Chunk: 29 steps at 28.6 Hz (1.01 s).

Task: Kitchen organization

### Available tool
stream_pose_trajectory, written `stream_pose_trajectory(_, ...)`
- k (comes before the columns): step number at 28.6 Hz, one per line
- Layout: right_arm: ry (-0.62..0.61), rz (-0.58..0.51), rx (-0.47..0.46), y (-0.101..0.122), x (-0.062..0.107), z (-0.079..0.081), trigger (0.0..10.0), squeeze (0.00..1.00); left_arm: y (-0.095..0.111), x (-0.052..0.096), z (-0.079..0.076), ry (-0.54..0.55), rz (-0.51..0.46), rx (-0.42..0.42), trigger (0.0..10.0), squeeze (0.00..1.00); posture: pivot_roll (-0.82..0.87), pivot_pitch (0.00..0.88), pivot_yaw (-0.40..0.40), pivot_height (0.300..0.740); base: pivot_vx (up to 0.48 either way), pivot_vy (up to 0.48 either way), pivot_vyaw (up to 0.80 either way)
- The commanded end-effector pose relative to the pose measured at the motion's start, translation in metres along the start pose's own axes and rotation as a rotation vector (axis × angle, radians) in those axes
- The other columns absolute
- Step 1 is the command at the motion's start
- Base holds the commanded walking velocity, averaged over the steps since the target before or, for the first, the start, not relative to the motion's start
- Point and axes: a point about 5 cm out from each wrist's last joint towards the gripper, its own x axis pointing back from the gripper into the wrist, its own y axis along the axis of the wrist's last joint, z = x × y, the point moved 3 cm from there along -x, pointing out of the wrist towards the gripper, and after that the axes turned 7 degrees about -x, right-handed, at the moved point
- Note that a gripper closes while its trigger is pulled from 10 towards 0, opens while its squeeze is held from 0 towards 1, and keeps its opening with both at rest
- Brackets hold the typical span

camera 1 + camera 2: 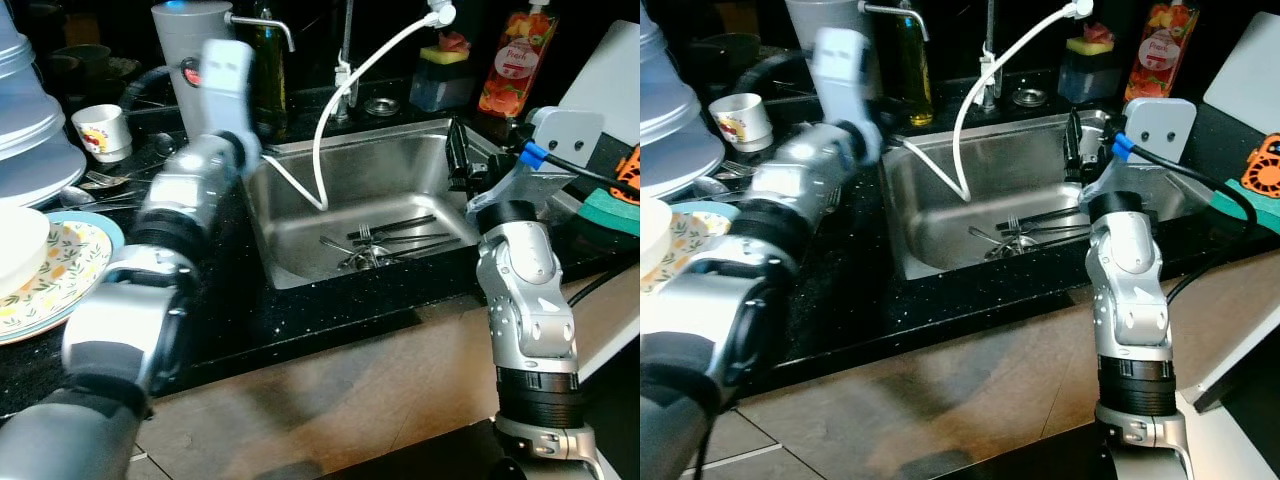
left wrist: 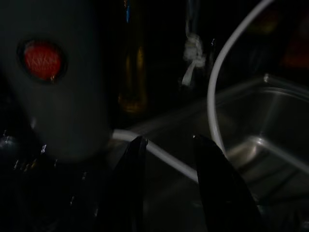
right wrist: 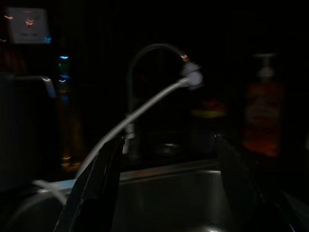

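Note:
A steel sink [image 1: 400, 160] is set in the black counter, and several forks and other cutlery [image 1: 385, 245] lie on its bottom. A white hose [image 1: 325, 120] loops from the tap into the basin. My left arm reaches over the sink's rear left corner. Its gripper [image 2: 169, 140] is open and empty, beside a grey jug [image 2: 58, 96] with a red badge. My right gripper [image 1: 457, 150] hovers at the sink's right rim. In the right wrist view its fingers [image 3: 101, 183] stand wide apart, so the gripper [image 3: 169, 140] is open with nothing in it.
A floral plate [image 1: 70, 260], stacked white dishes [image 1: 30, 110], a cup [image 1: 103, 130] and spoons [image 1: 100, 185] crowd the left counter. A dark bottle [image 1: 268, 70], sponge holder [image 1: 445, 80] and soap bottle [image 1: 515, 65] line the back. A white board [image 1: 610, 70] leans at right.

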Motion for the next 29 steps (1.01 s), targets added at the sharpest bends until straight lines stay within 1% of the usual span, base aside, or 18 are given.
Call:
stream_pose_trajectory(1, 0.015, 0.003, -0.01, -0.001, -0.001, 0.004, 10.0, 0.0, -0.009, 0.006, 0.005, 0.025, 0.063, -0.006, 10.0, 0.0, 0.0, 0.0, 0.012, 0.74, 0.0, 0.0, 0.0)
stream_pose_trajectory(3, 0.028, 0.003, -0.019, -0.002, -0.003, 0.008, 10.0, 0.0, -0.018, 0.018, 0.009, 0.063, 0.116, -0.002, 10.0, 0.0, 0.03, 0.0, 0.019, 0.74, 0.0, 0.0, 0.0)
stream_pose_trajectory(4, 0.033, 0.003, -0.038, -0.002, -0.004, 0.01, 10.0, 0.0, -0.026, 0.03, 0.013, 0.11, 0.161, -0.016, 10.0, 0.0, 0.03, 0.0, 0.018, 0.74, 0.0, 0.0, 0.0)
stream_pose_trajectory(7, 0.031, 0.01, -0.07, -0.004, -0.004, 0.013, 10.0, 0.0, -0.029, 0.045, 0.017, 0.162, 0.187, -0.047, 10.0, 0.0, 0.06, 0.0, 0.006, 0.74, 0.0, 0.0, 0.0)
stream_pose_trajectory(8, 0.031, 0.01, -0.07, -0.004, -0.004, 0.013, 10.0, 0.0, -0.029, 0.045, 0.017, 0.162, 0.187, -0.047, 10.0, 0.0, 0.06, 0.0, 0.006, 0.74, 0.0, 0.0, 0.0)
stream_pose_trajectory(9, 0.038, 0.016, -0.077, -0.006, -0.004, 0.015, 10.0, 0.0, -0.031, 0.05, 0.018, 0.171, 0.195, -0.048, 10.0, 0.29, 0.07, 0.0, 0.002, 0.74, 0.0, 0.0, 0.0)
stream_pose_trajectory(10, 0.048, 0.021, -0.083, -0.008, -0.004, 0.019, 10.0, 0.0, -0.033, 0.053, 0.02, 0.179, 0.202, -0.048, 10.0, 1.0, 0.06, 0.0, 0.0, 0.74, 0.0, 0.0, 0.0)
stream_pose_trajectory(12, 0.07, 0.028, -0.089, -0.01, -0.004, 0.025, 10.0, 0.0, -0.035, 0.059, 0.02, 0.19, 0.225, -0.035, 10.0, 1.0, 0.07, 0.0, -0.005, 0.74, 0.0, 0.0, 0.0)
stream_pose_trajectory(14, 0.072, 0.029, -0.09, -0.01, -0.004, 0.025, 10.0, 0.0, -0.035, 0.059, 0.019, 0.19, 0.228, -0.033, 10.0, 1.0, 0.07, 0.0, -0.005, 0.74, 0.0, 0.0, 0.0)
stream_pose_trajectory(15, 0.072, 0.029, -0.09, -0.01, -0.005, 0.025, 10.0, 0.0, -0.035, 0.061, 0.018, 0.193, 0.234, -0.031, 10.0, 0.0, 0.07, 0.0, -0.005, 0.74, 0.0, 0.0, 0.0)
stream_pose_trajectory(17, 0.071, 0.028, -0.089, -0.01, -0.005, 0.024, 10.0, 0.0, -0.037, 0.066, 0.015, 0.201, 0.261, -0.018, 10.0, 0.0, 0.07, 0.0, -0.005, 0.74, 0.0, 0.0, 0.0)
stream_pose_trajectory(18, 0.07, 0.029, -0.089, -0.01, -0.005, 0.024, 10.0, 0.0, -0.04, 0.067, 0.016, 0.211, 0.275, -0.02, 10.0, 1.0, 0.07, 0.0, -0.005, 0.74, 0.0, 0.0, 0.0)
stream_pose_trajectory(22, 0.067, 0.03, -0.092, -0.01, -0.005, 0.023, 10.0, 0.0, -0.048, 0.073, 0.019, 0.236, 0.314, -0.016, 10.0, 1.0, 0.06, 0.0, -0.001, 0.74, 0.0, 0.0, 0.0)
stream_pose_trajectory(23, 0.067, 0.03, -0.094, -0.011, -0.005, 0.023, 10.0, 0.0, -0.051, 0.074, 0.017, 0.226, 0.323, -0.017, 10.0, 0.0, 0.06, 0.0, -0.001, 0.74, 0.0, 0.0, 0.0)
stream_pose_trajectory(24, 0.067, 0.031, -0.095, -0.011, -0.004, 0.024, 10.0, 0.0, -0.052, 0.075, 0.016, 0.217, 0.329, -0.018, 10.0, 0.0, 0.06, 0.0, -0.001, 0.74, 0.0, 0.0, 0.0)
stream_pose_trajectory(25, 0.07, 0.032, -0.097, -0.012, -0.004, 0.025, 10.0, 0.0, -0.058, 0.074, 0.013, 0.198, 0.346, 0.001, 10.0, 0.0, 0.07, 0.0, -0.002, 0.74, 0.0, 0.0, 0.0)
stream_pose_trajectory(27, 0.071, 0.033, -0.098, -0.012, -0.004, 0.025, 10.0, 0.0, -0.061, 0.074, 0.012, 0.19, 0.356, 0.018, 10.0, 0.0, 0.07, 0.0, -0.002, 0.74, 0.0, 0.0, 0.0)
stream_pose_trajectory(29, 0.075, 0.031, -0.099, -0.012, -0.005, 0.027, 10.0, 0.0, -0.08, 0.069, 0.012, 0.184, 0.408, 0.113, 10.0, 0.0, 0.06, 0.0, -0.004, 0.74, 0.0, 0.0, 0.0)
